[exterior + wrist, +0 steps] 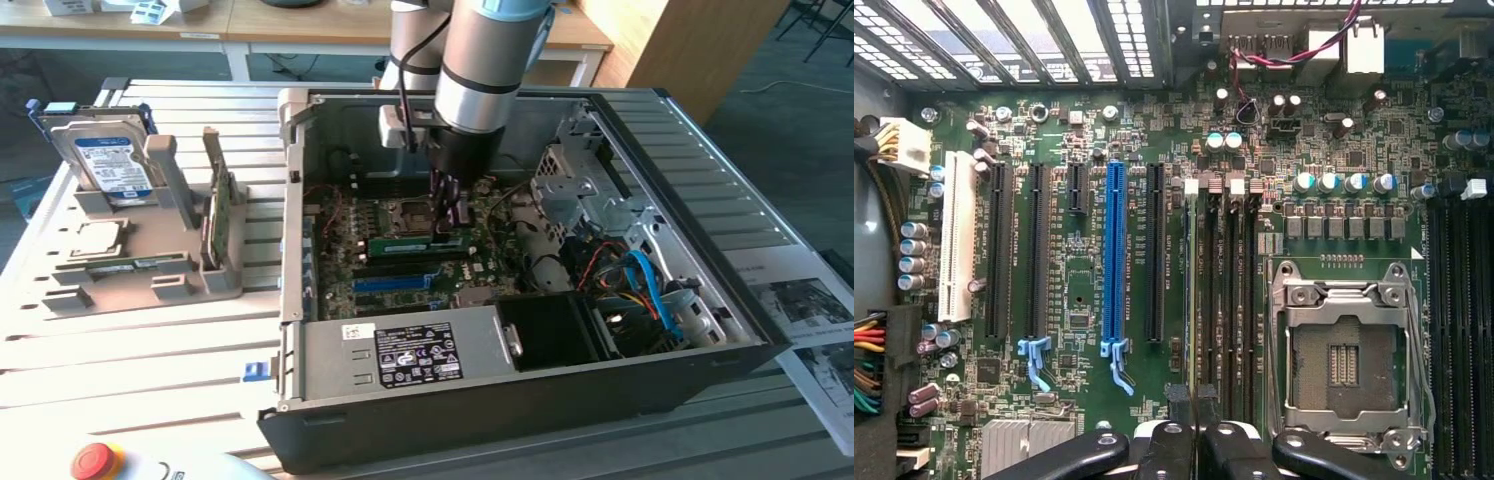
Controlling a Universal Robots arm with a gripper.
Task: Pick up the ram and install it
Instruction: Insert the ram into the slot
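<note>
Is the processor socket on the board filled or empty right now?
Empty: the socket shows bare contacts in its middle, with no chip seated in it.

Pale slatted table (134, 350) carrying an opened computer case (534, 410)
The black case stands in the middle with its side off; a grey holder block (127, 285) rests on the slats to the exterior view's left; printed papers (814, 320) lie at the exterior view's right edge; a red button (96, 460) sits at the near corner; a small blue item (254, 371) lies just beside the case.
</note>
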